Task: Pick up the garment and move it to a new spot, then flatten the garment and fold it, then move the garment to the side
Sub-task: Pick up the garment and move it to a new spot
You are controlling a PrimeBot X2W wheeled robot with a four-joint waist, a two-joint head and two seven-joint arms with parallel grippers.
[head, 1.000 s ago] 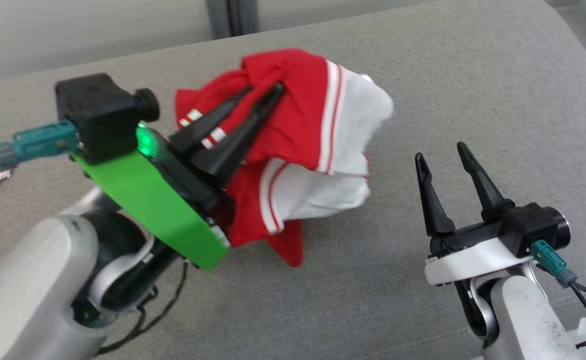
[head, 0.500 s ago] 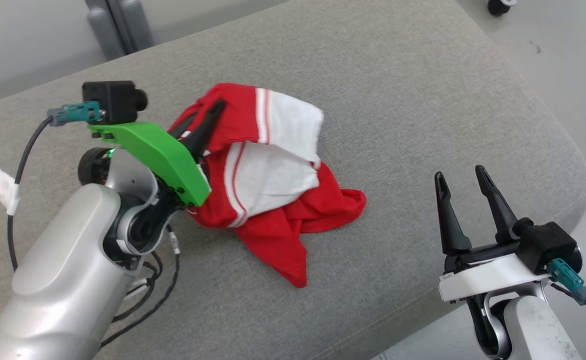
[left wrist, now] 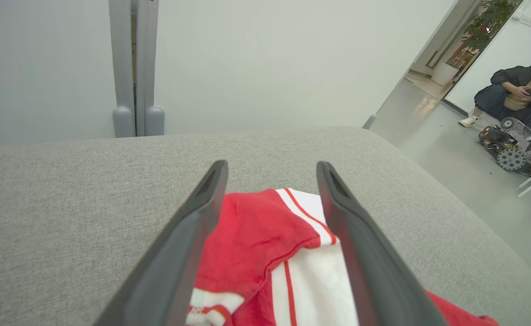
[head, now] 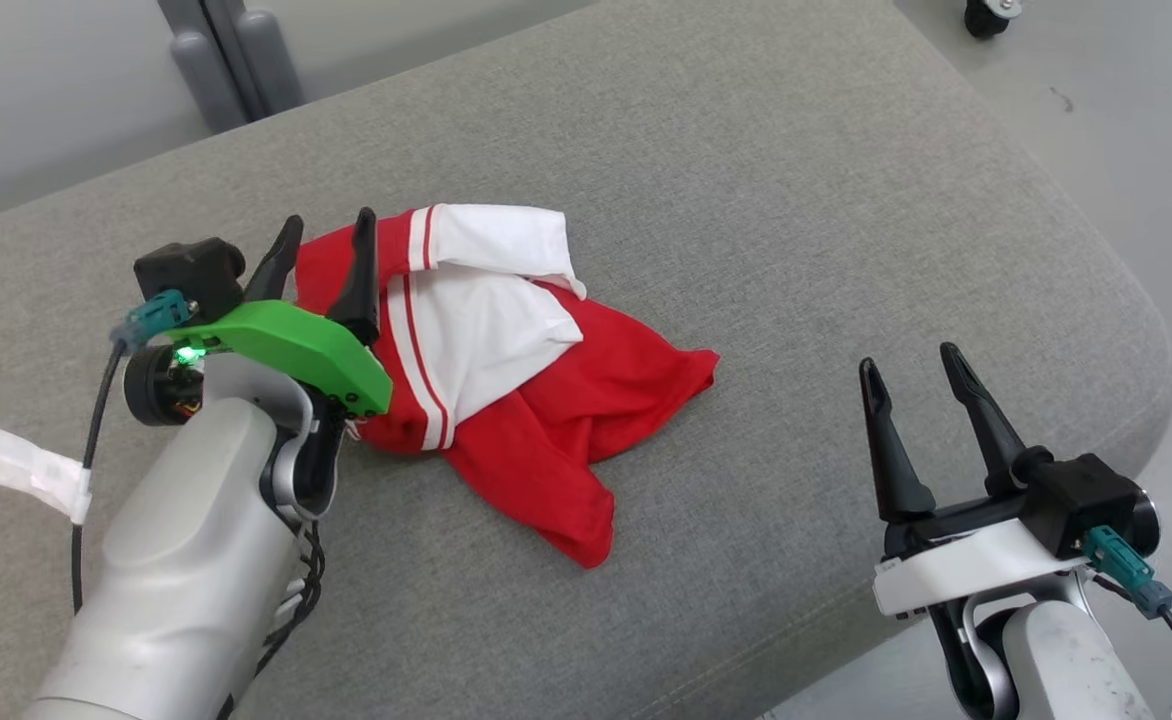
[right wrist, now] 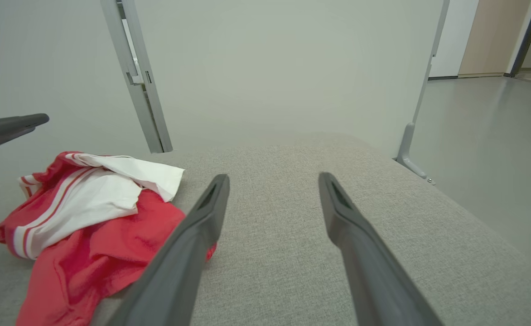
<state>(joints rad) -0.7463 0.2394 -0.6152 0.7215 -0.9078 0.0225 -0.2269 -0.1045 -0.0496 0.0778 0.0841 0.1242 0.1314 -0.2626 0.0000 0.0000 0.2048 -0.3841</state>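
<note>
Garment (head: 506,400), red with white striped panels, crumpled in soft folds mid-way along the grey woven cushion (head: 746,180). Left gripper (head: 329,220) over the cushion's left half, fingers spread wide astride the red edge, clamping nothing. Right gripper (head: 908,358) at the cushion's near right edge, likewise agape, empty. Grey posts (head: 236,50) beyond the cushion's far edge; person (left wrist: 519,95) seated on the floor well past its right end.

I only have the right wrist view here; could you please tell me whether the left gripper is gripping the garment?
Observer: No; the left gripper is open, with the garment edge lying loose between its fingers on the grey cushion.
Operator: Thank you. Is anyone nearby?
Observer: The left wrist view shows a person seated on the floor across the room, beside a small wheeled machine.
</note>
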